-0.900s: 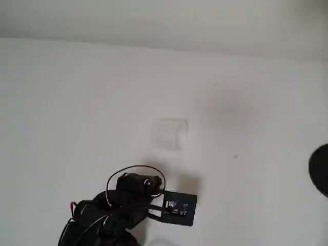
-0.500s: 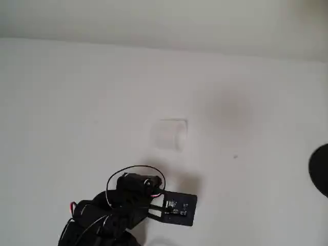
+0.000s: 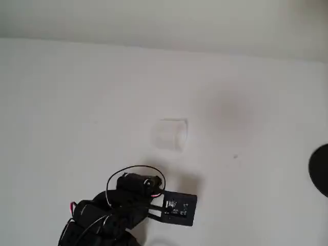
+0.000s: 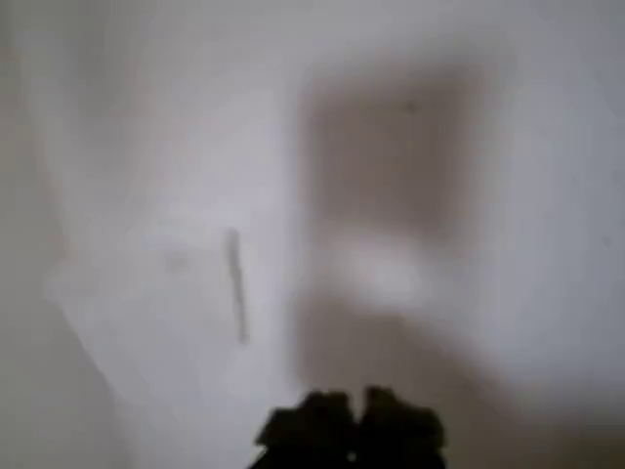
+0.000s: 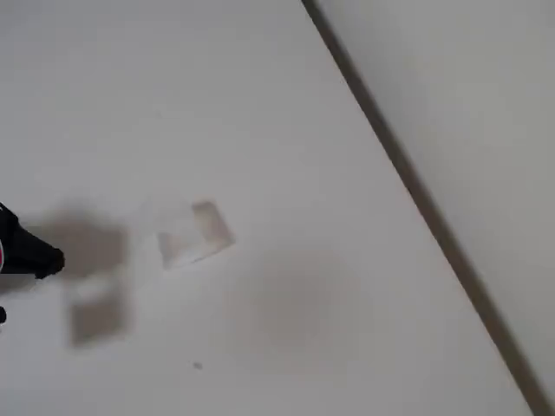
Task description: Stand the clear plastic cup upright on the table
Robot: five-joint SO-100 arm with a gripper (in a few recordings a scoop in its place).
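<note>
We find the clear plastic cup (image 3: 170, 134) lying on its side on the table (image 3: 66, 102), faint and nearly colourless, its outline a soft rounded rectangle with whitish glints. In the fixed view the cup (image 5: 194, 232) reads the same way: thin see-through walls, one end a little brighter. We see nothing inside it. The table is matte white and plain, with a tiny dark speck (image 3: 236, 156) right of the cup in the overhead view.

The gripper (image 4: 352, 422) shows as two dark blurred tips at the bottom of the wrist view, close together; we cannot tell whether they are fully closed. In the overhead view the black arm (image 3: 128, 205) sits below the cup, apart from it, and carries a looped black cable and a small dark board. A dark round object (image 3: 320, 169) lies at the right edge, well apart from the cup. Beyond the cup, a pale greyish wall (image 3: 164, 20) meets the table.
</note>
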